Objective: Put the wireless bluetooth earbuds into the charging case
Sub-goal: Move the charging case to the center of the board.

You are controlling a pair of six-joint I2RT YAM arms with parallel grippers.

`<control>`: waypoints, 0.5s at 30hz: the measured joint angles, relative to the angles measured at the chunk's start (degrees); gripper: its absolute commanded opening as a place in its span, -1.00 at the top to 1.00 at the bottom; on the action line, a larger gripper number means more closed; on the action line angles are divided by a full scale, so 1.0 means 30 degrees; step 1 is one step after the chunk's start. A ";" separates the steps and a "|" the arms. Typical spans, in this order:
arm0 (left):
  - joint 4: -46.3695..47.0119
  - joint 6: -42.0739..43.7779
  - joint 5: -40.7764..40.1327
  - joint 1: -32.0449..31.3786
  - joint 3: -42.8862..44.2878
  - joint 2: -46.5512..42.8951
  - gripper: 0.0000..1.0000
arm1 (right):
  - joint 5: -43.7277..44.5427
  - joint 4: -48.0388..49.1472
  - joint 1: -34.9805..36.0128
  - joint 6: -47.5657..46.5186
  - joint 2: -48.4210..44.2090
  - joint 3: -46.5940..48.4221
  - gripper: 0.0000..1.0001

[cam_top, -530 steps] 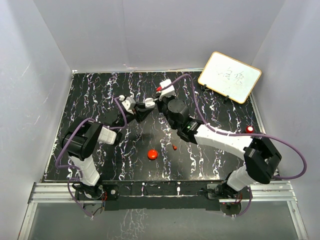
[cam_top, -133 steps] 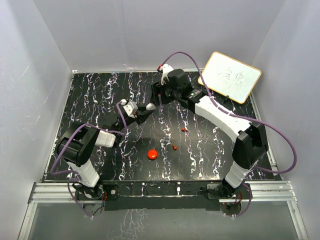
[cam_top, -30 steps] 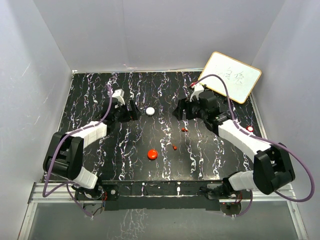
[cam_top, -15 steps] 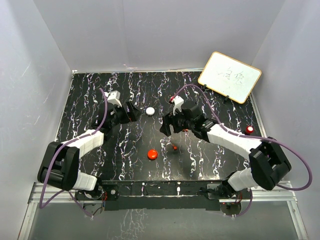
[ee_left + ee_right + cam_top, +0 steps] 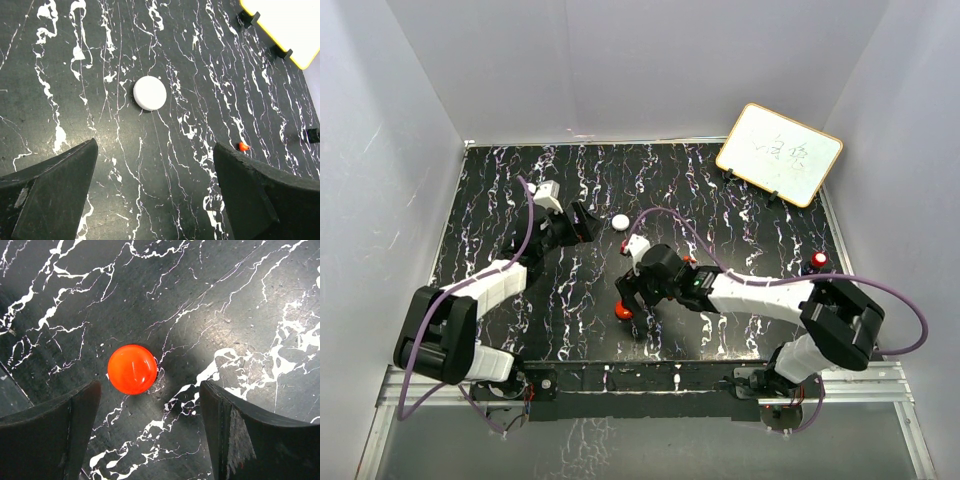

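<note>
Fingers (image 5: 45,440), right, now over red puck (image 5: 132,369)

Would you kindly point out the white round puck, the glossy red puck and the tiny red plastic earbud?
white round puck (image 5: 150,93): left wrist view, top centre.
glossy red puck (image 5: 132,369): right wrist view, top centre.
tiny red plastic earbud (image 5: 243,146): left wrist view, its body.

From your top view, the right end effector (image 5: 630,297) overlaps the 12 o'clock side of the red puck (image 5: 621,312). The writing on the whiteboard (image 5: 779,153) is too faint to read. In your left wrist view the whiteboard is cropped at 1 o'clock. The red earbud (image 5: 243,146) at 4 o'clock is too small to show its shape. Both wrist views crop their fingers (image 5: 50,195) at 6 o'clock.
</note>
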 measured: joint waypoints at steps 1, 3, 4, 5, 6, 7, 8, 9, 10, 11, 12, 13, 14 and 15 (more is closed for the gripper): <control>-0.0044 0.0007 -0.0095 0.0000 0.0007 -0.0124 -0.97 | 0.0233 0.0007 0.0248 -0.0080 0.0109 0.0000 -0.59; -0.0044 0.0058 -0.0284 0.0000 0.0007 -0.0401 -0.97 | 0.0692 0.0022 0.0729 -0.0197 0.0262 0.0000 -0.59; -0.0044 0.0080 -0.0364 0.0000 0.0007 -0.0532 -0.97 | 0.0947 0.0029 0.0969 -0.0262 0.0364 0.0000 -0.59; -0.0044 0.0080 -0.0430 0.0000 0.0000 -0.0627 -0.97 | 0.1209 0.0044 0.1224 -0.0335 0.0481 0.0000 -0.59; -0.0036 0.0095 -0.0474 0.0000 0.0000 -0.0699 -0.97 | 0.1421 0.0051 0.1472 -0.0401 0.0619 0.0000 -0.59; -0.0044 0.0117 -0.0517 0.0000 0.0007 -0.0743 -0.97 | 0.1603 0.0073 0.1690 -0.0474 0.0794 0.0000 -0.60; -0.0044 0.0131 -0.0546 0.0000 0.0007 -0.0750 -0.97 | 0.1800 0.0109 0.1902 -0.0554 0.1035 0.0000 -0.60; -0.0058 0.0138 -0.0568 0.0000 0.0007 -0.0750 -0.97 | 0.1945 0.0131 0.2091 -0.0612 0.1282 0.0007 -0.59; -0.0080 0.0146 -0.0590 0.0000 0.0007 -0.0750 -0.97 | 0.2142 0.0138 0.2288 -0.0663 0.1588 0.0007 -0.59; -0.0095 0.0146 -0.0597 0.0000 0.0007 -0.0750 -0.97 | 0.2324 0.0131 0.2470 -0.0685 0.1887 0.0007 -0.60; -0.0117 0.0160 -0.0605 0.0000 0.0000 -0.0750 -0.97 | 0.2470 0.0109 0.2623 -0.0714 0.2142 0.0007 -0.60; -0.0160 0.0197 -0.0605 0.0000 0.0007 -0.0750 -0.97 | 0.2608 0.0102 0.2725 -0.0736 0.2331 0.0007 -0.60; -0.0189 0.0211 -0.0612 0.0000 0.0007 -0.0750 -0.97 | 0.2820 0.0102 0.2871 -0.0758 0.2565 0.0007 -0.60; -0.0189 0.0219 -0.0612 0.0000 0.0007 -0.0750 -0.97 | 0.2951 0.0109 0.2936 -0.0780 0.2732 0.0007 -0.60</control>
